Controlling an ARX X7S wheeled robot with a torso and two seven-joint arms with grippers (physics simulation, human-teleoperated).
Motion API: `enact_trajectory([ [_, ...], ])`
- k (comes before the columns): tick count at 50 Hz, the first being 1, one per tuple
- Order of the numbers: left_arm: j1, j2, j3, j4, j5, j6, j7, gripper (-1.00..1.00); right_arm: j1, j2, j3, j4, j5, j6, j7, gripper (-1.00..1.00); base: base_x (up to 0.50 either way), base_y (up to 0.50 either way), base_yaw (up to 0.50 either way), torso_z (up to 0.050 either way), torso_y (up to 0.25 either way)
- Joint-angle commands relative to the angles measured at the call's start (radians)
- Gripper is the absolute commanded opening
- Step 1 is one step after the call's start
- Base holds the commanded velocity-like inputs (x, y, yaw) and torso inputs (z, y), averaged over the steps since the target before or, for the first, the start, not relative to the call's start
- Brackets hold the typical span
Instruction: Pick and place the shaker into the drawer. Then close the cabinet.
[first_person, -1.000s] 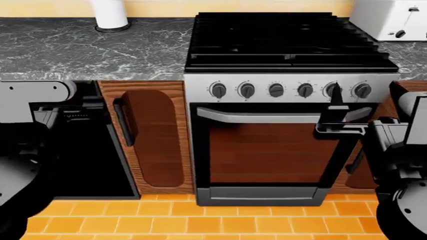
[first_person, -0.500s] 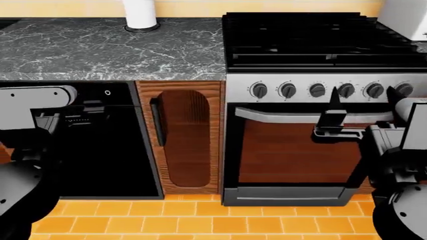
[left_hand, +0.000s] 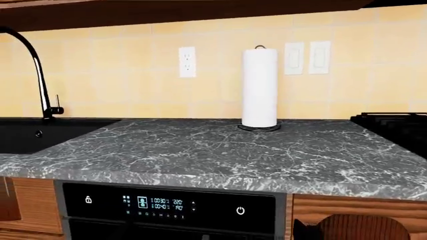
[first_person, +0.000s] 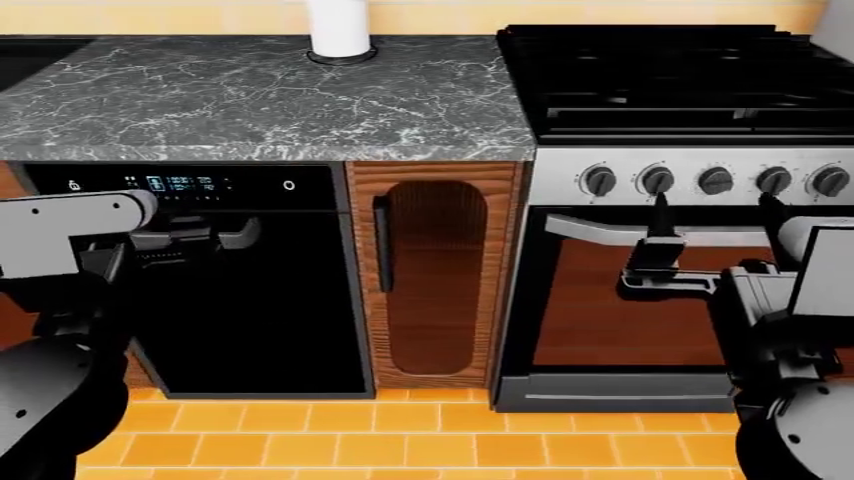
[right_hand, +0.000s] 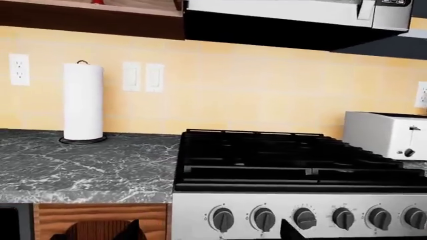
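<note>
A kitchen wall of pale yellow tile backs a dark grey marbled counter, and the floor below is orange tile. A white paper towel roll stands upright at the back of the counter, on a dark round base. Taking that roll as the landmark: in the left wrist view a white power outlet is on the wall to one side of it and two light switches on the other, and further off past the outlet a black faucet arches over a dark sink. Below the counter in front of the roll sits a black dishwasher with a lit control strip. Just beside it is a narrow wooden door with a black vertical handle. Beyond that door stands the stove, black grates on top and a row of knobs on its silver front. In the right wrist view a white toaster sits on the far side of the stove from the roll.

The left claw hangs in front of the dishwasher; whether it is spread or pressed together I cannot tell. The right claw hangs before the oven door, and I cannot tell its state either.

I cannot make out the shaker in any view, but a wooden drawer front shows left of the dishwasher.
</note>
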Motion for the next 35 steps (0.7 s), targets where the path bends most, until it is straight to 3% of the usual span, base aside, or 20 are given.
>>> enact_trajectory([
  [1, 0.059, 0.021, -0.001, -0.02, -0.012, 0.044, 0.032, 1.0, -0.047, -0.021, -0.02, 0.03, -0.024, -0.041, -0.048, 1.0, 0.0, 0.31, 0.0, 0.0, 0.0],
  [35, 0.08, 0.029, 0.011, -0.022, -0.007, 0.051, 0.039, 1.0, -0.074, -0.045, -0.023, 0.055, -0.043, -0.07, -0.069, 1.0, 0.0, 0.3, 0.0, 0.0, 0.0],
])
